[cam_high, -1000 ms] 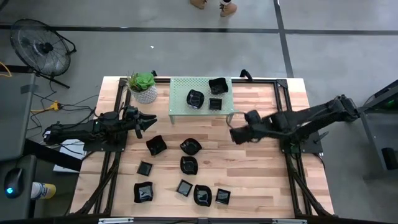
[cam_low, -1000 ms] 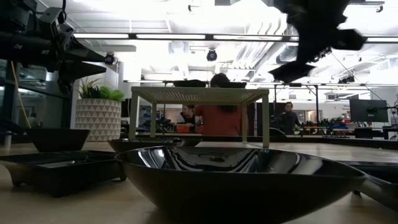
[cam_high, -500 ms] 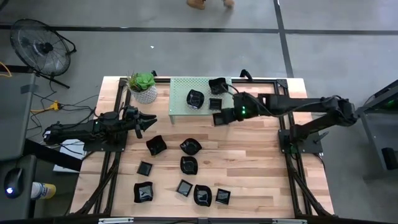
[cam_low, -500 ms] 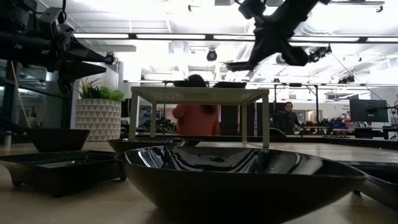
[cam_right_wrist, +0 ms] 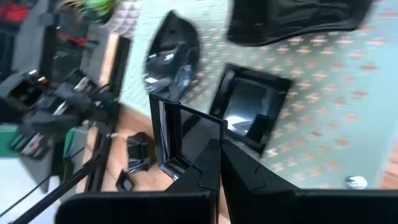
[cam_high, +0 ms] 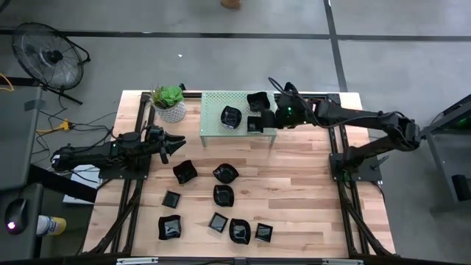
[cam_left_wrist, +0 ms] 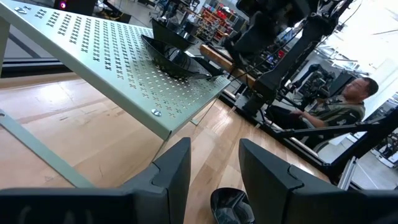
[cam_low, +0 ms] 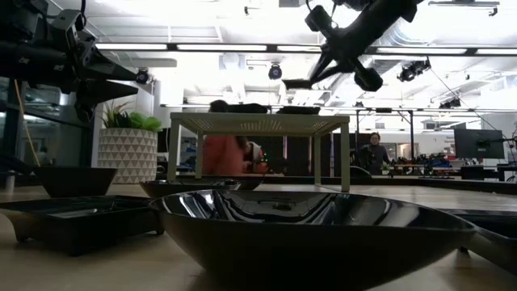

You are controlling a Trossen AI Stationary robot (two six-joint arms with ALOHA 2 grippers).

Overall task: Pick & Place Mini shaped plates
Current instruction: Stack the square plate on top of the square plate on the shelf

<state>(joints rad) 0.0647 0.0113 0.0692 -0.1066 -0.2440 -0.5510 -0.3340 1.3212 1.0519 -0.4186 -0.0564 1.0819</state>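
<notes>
Square black plate (cam_right_wrist: 176, 140) pinched upright in clenched right gripper (cam_high: 266, 118), arm stretched out over green perforated shelf (cam_high: 213, 121) holding three plates. Left gripper (cam_high: 175, 140) hovering, half-open, empty, near plant (cam_high: 169, 101).

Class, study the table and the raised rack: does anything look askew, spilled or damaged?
Nothing looks spilled or broken. One oddity: the small square plate in the right gripper, shut on it, is held on edge above the green rack rather than flat.
</notes>
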